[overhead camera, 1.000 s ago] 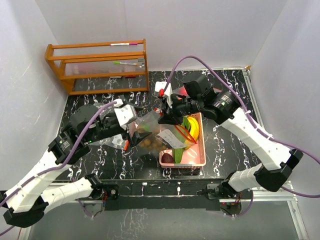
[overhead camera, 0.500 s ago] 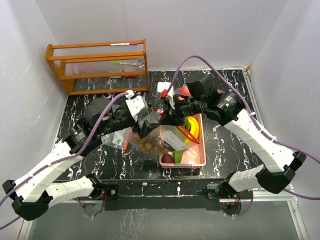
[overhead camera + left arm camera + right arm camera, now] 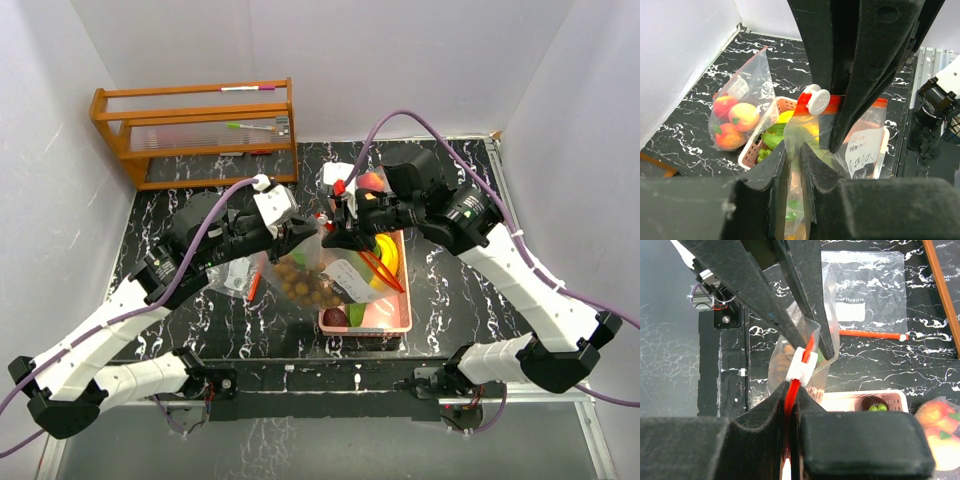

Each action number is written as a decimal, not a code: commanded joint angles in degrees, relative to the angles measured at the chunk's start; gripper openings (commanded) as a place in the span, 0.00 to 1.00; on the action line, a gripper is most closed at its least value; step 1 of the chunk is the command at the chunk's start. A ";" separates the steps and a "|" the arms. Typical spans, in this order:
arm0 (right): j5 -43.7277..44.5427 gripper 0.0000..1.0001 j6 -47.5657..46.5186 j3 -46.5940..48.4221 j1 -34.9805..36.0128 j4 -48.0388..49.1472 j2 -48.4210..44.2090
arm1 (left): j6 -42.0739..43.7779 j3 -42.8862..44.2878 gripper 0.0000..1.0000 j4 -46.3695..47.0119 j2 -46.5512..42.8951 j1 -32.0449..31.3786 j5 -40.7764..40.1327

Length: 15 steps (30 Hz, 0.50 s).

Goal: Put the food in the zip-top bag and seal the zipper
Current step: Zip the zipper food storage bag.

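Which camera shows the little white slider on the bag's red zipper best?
The right wrist view. The white slider sits mid-picture on the red zipper, sharp and unblocked. The left wrist view shows it too, but only one round end. In the top view it is too small to make out.

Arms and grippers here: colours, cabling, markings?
White link shells and black joint housings on the left arm and right arm. Matte black left gripper and right gripper, each two long tapering fingers, white block at the wrist. A purple cable runs along each arm. No readable markings.
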 commanded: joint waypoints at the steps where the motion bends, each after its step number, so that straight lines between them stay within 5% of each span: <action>1: -0.78 0.08 -0.39 1.48 0.07 1.69 -1.97 | -0.64 1.99 0.11 1.12 0.20 0.71 -0.01; 3: -0.81 0.08 -0.40 1.60 0.08 1.69 -1.99 | -0.85 2.00 0.12 1.02 0.57 0.84 0.64; 6: -0.87 0.08 -0.65 1.76 0.07 1.23 -1.67 | -0.77 0.66 0.46 2.95 0.22 0.91 3.97; 10: -1.02 0.08 -0.80 2.02 0.10 0.73 -1.28 | 0.05 0.22 0.68 4.97 0.21 1.06 6.51; 12: -0.96 0.08 -0.84 2.14 0.07 0.63 -1.38 | 0.42 0.81 0.67 4.72 0.86 1.21 6.69; 15: -0.82 0.08 -1.01 2.01 0.09 0.54 -1.55 | 0.87 1.03 0.51 5.23 1.25 1.51 7.30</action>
